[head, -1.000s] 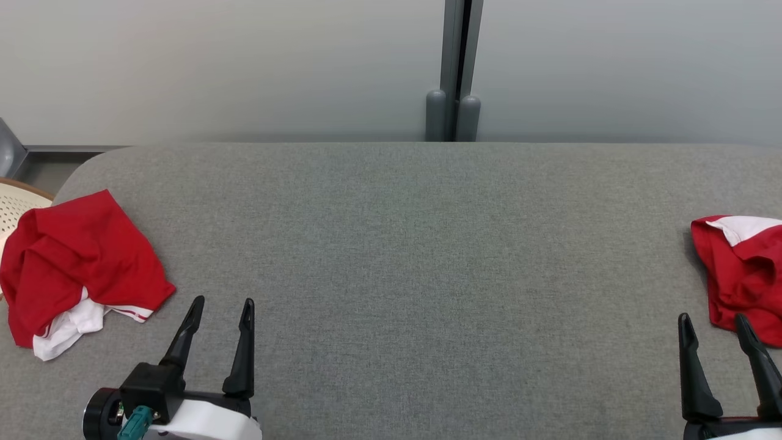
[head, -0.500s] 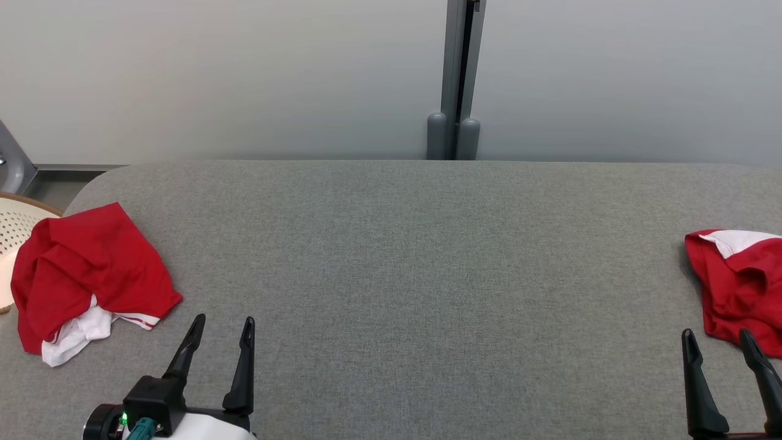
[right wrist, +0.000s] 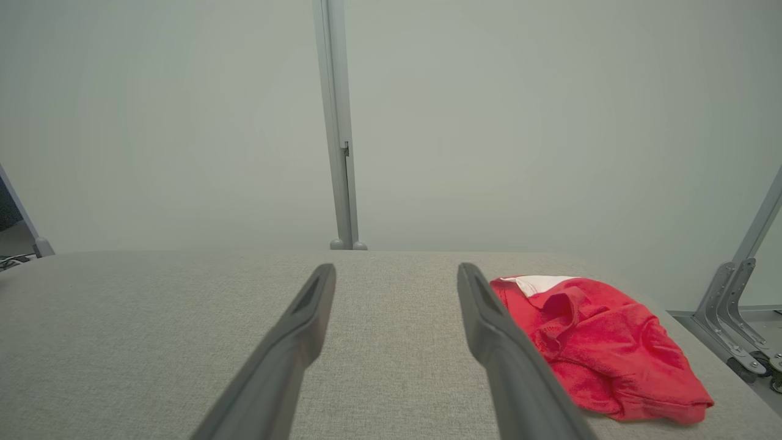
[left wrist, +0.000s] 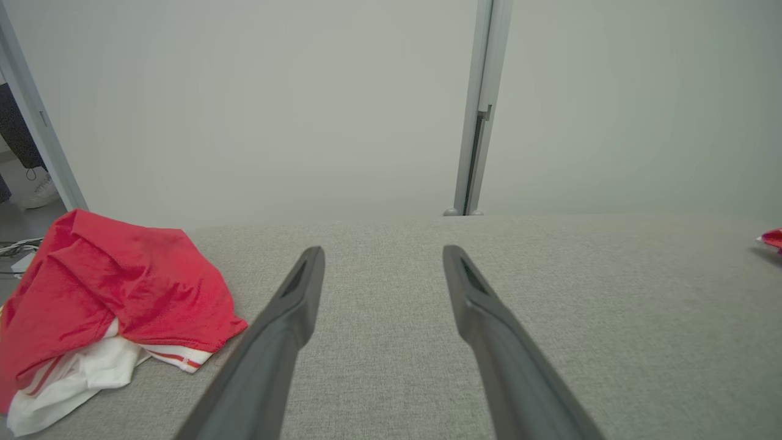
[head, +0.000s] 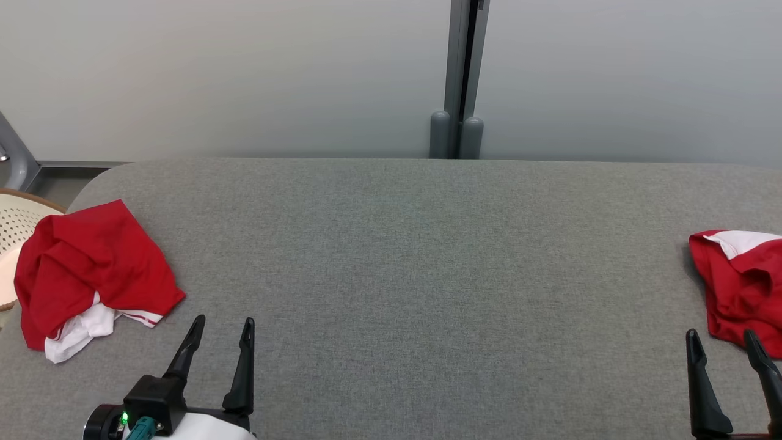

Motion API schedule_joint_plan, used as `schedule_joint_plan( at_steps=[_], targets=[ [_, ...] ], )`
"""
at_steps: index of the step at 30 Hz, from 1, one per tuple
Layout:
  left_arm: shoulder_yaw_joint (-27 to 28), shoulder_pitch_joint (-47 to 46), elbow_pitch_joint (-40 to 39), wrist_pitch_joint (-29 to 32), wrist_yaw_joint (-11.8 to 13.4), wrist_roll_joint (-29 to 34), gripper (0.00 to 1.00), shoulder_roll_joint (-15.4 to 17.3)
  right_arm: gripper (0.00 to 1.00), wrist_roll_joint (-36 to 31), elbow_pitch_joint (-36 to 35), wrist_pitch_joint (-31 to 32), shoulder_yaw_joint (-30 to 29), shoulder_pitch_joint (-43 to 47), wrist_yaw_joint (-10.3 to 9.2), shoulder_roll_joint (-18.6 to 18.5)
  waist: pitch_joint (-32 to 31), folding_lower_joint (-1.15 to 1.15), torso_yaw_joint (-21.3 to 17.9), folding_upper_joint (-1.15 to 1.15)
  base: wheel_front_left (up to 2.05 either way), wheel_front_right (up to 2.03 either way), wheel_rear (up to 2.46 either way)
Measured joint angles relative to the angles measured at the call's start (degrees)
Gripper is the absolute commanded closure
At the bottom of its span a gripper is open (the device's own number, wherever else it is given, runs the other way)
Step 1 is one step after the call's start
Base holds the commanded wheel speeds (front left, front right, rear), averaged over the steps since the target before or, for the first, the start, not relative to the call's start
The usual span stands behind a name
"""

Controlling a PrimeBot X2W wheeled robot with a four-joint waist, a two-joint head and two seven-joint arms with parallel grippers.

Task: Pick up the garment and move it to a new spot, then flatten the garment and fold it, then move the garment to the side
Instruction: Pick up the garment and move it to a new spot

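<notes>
Dark left claw (head: 223, 319), right claw (head: 719, 333) agape

I count two red-and-white garments on one grey tabletop (head: 415, 256): the left garment (head: 91, 269) crumpled at the left edge, the right garment (head: 742, 287) at the right edge. Two hands sit at the near edge, my left hand (head: 223, 319) and my right hand (head: 719, 333), each with two dark fingers (head: 243, 360). Beyond the far edge stands one grey post (head: 464, 61) with two rounded feet (head: 440, 134). One pale perforated object (head: 15, 220) sits off the left edge.
</notes>
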Motion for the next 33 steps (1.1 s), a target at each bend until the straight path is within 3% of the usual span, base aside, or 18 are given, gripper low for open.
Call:
schedule_joint_plan(
  at_steps=[8, 25, 33],
  targets=[
    [-0.18, -2.53, 0.71, -0.22, -0.33, -0.99, 0.0, -0.29, 0.0, -0.38, -0.66, -0.04, -0.04, 0.19, 0.0, 0.16, 0.14, 0.0, 3.66, 0.0, 0.0, 0.0, 0.0],
    [-0.78, -7.0, 2.86, -1.04, -0.79, -0.66, 0.0, -0.66, 0.0, -0.75, -2.42, 1.63, 4.03, -1.11, 0.0, -1.12, 0.53, 0.0, 20.1, 0.0, 0.0, 0.0, 0.0],
    [0.13, -6.8, 2.64, -1.21, -0.46, -1.0, 0.0, -0.55, 0.0, -0.76, -1.91, 1.63, 4.76, -1.43, 0.0, -1.01, 0.94, 0.0, 22.46, 0.0, 0.0, 0.0, 0.0]
  ],
)
